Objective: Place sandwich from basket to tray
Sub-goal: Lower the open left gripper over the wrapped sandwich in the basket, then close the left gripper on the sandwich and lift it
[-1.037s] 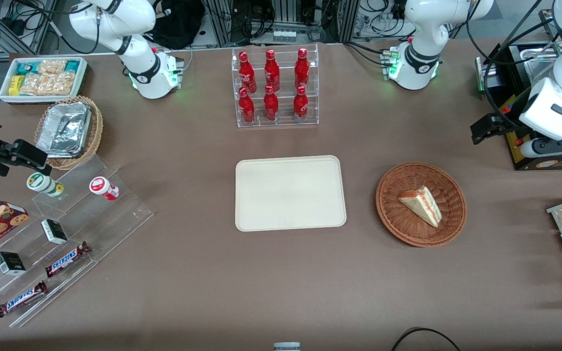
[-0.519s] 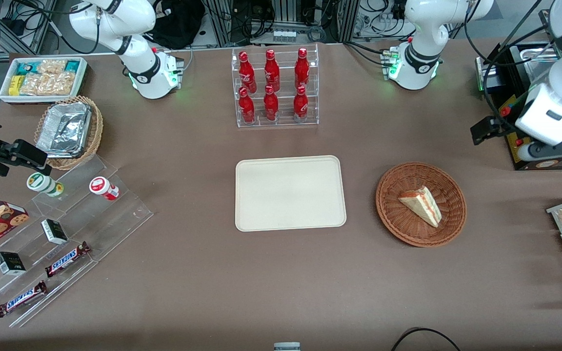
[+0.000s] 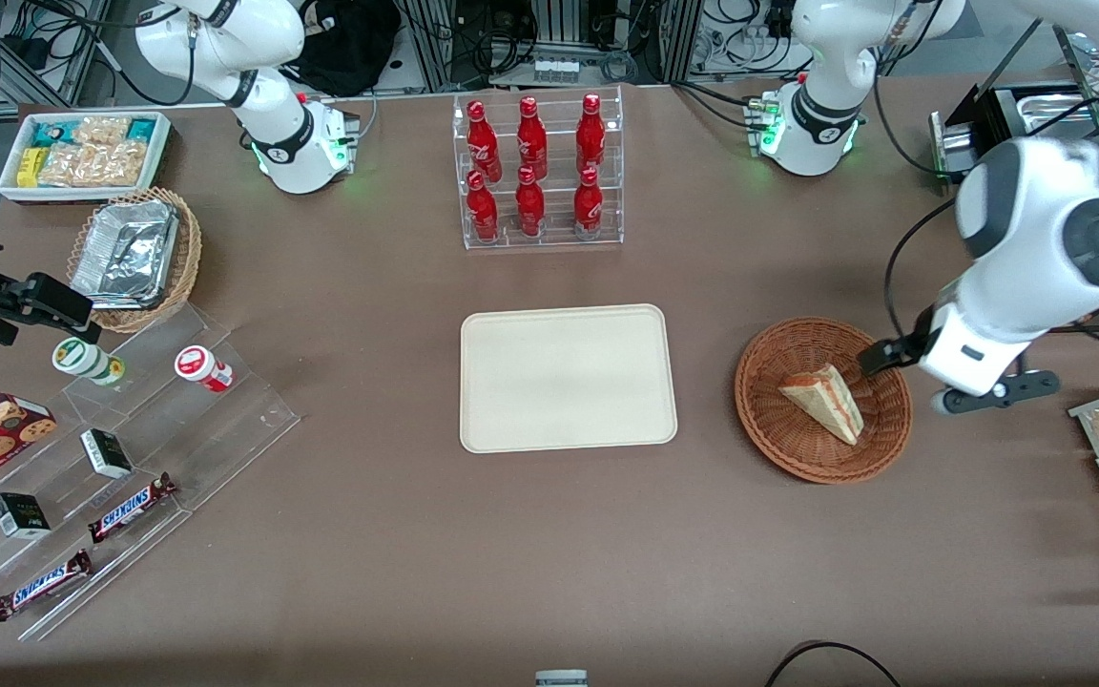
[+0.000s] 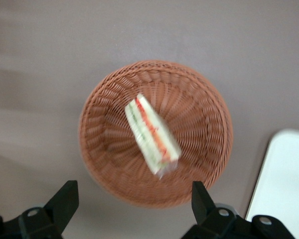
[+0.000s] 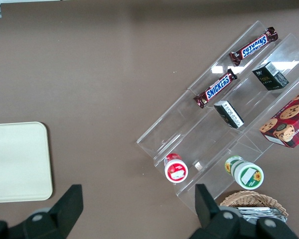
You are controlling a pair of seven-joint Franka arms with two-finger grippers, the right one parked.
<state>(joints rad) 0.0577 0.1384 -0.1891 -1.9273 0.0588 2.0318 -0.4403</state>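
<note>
End effector (image 4: 132,199): above the basket (image 3: 778,434) at its edge toward the working arm's end, fingers (image 4: 65,199) spread wide. Sandwich (image 3: 824,401): wrapped in clear plastic in the basket. Tabletop (image 3: 707,382) between basket and tray (image 3: 569,378): bare. Bottle rack (image 3: 538,172): farther from the front camera than the tray, well apart.

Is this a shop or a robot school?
Probably a robot lab with a pretend snack shop: cola bottles, Snickers bars, cables. The gripper, jaws open, hovers above the sandwich in the basket.

Even overhead light — soft shadows, wrist view motion-blurred
</note>
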